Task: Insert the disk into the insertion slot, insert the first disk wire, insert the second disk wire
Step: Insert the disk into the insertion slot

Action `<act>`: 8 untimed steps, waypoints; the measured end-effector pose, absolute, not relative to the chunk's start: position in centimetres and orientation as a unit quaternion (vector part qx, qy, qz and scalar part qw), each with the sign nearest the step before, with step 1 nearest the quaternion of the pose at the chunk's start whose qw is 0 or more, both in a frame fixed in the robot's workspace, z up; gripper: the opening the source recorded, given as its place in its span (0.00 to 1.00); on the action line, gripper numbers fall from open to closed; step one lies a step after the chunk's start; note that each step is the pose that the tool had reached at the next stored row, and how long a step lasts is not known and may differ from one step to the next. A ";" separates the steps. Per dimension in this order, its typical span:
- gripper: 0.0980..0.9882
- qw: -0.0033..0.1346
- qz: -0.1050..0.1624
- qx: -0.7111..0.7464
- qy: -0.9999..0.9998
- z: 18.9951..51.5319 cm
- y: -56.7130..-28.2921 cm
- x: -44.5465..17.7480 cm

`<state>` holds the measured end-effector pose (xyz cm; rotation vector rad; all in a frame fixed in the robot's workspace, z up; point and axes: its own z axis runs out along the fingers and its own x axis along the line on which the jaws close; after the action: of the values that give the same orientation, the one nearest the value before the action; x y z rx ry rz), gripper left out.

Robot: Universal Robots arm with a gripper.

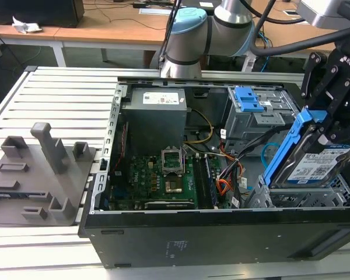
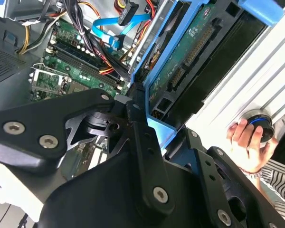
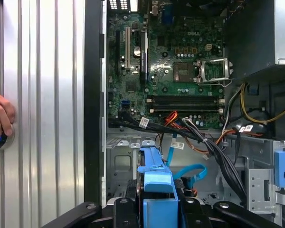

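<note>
So that the disk (image 1: 315,166) can slide into the insertion slot (image 1: 291,199), my gripper (image 1: 326,125) clamps it tilted just above

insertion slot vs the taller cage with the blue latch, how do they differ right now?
Height: the insertion slot sits low; the taller cage stands higher. Fittings: the cage carries a blue latch on top; the slot shows perforated walls and no latch. State: the disk leans tilted with its lower end at the slot, not at the cage. Shared: both are grey metal bays at the exterior view's right.
</note>
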<state>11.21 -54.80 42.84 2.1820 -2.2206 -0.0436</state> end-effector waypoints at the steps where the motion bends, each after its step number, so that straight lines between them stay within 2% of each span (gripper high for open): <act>1: 0.30 0.014 -0.014 0.701 -0.713 42.6 -54.8 11.2; 8: 0.30 0.014 -0.014 0.701 -0.713 42.0 -54.8 11.2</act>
<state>11.21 -54.80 41.99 2.1819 -2.2206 -0.0436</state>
